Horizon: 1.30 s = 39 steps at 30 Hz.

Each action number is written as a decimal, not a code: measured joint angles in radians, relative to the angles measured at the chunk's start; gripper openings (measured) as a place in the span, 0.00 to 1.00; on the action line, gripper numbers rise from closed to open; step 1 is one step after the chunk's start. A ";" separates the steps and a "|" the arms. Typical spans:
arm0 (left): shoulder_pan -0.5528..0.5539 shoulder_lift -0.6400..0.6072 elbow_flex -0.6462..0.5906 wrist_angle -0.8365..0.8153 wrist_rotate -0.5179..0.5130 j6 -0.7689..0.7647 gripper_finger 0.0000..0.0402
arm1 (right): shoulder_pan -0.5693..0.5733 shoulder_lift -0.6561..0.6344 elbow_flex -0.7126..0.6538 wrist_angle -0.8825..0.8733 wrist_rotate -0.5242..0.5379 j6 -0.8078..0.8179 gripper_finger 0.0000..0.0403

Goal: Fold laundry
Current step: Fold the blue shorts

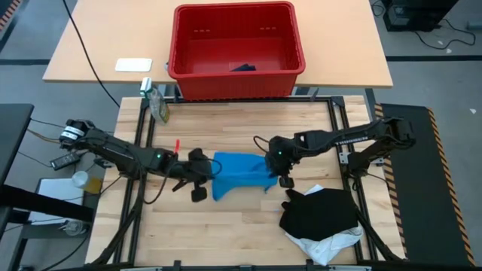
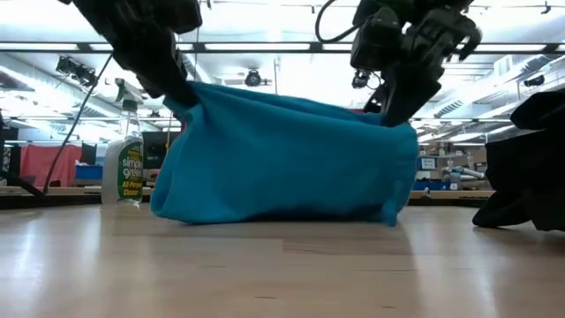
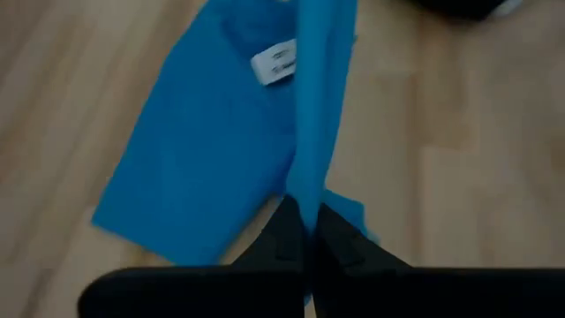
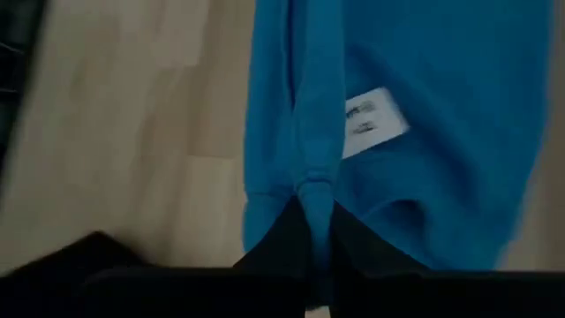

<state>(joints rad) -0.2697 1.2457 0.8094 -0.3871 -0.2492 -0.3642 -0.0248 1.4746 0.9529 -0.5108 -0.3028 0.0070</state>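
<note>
sideways — blue garment (image 1: 239,175) stretched left–right between grippers

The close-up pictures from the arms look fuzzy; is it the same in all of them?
Left wrist view: blue garment soft, its white tag unreadable. Right wrist view: similarly soft, dark tool blurred at the bottom. Low view: bright ceiling lights behind, arms dark against them. High view: even lighting.

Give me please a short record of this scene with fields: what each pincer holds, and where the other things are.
left pincer: shut on blue garment, one end
right pincer: shut on the same garment, other end
blue garment: lifted between both, lower edge on table
black garment: heaped beside it, over white garment
red basket: beyond the table
</note>
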 joint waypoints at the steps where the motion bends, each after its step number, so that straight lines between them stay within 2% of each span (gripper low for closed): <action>1: -0.007 0.000 0.003 0.011 0.015 0.001 0.00 | 0.009 0.000 0.003 -0.007 -0.022 0.026 0.05; 4: -0.015 0.000 0.013 0.036 0.061 0.021 0.00 | 0.038 0.000 0.021 -0.009 -0.072 0.094 0.05; 7: 0.007 -0.001 0.015 0.029 0.064 0.059 0.00 | 0.051 0.000 0.029 -0.004 -0.080 0.123 0.06; 12: 0.089 0.021 0.014 -0.030 0.061 0.085 0.00 | 0.026 0.000 0.019 0.002 -0.030 0.147 0.06; 17: 0.149 0.062 0.014 0.026 0.062 0.157 0.00 | 0.006 0.000 -0.016 0.008 0.029 0.155 0.06; 24: 0.199 0.139 0.015 0.114 0.073 0.223 0.00 | 0.002 0.000 -0.076 0.015 0.021 0.232 0.05; 32: 0.232 0.212 0.015 0.141 0.095 0.248 0.00 | -0.010 0.000 -0.163 0.136 -0.035 0.290 0.04; 39: 0.274 0.220 0.014 0.156 0.095 0.302 0.00 | -0.063 0.000 -0.219 0.220 -0.083 0.328 0.04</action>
<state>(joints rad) 0.0047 1.4654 0.8234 -0.2315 -0.1547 -0.0625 -0.0881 1.4746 0.7336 -0.2912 -0.3857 0.3353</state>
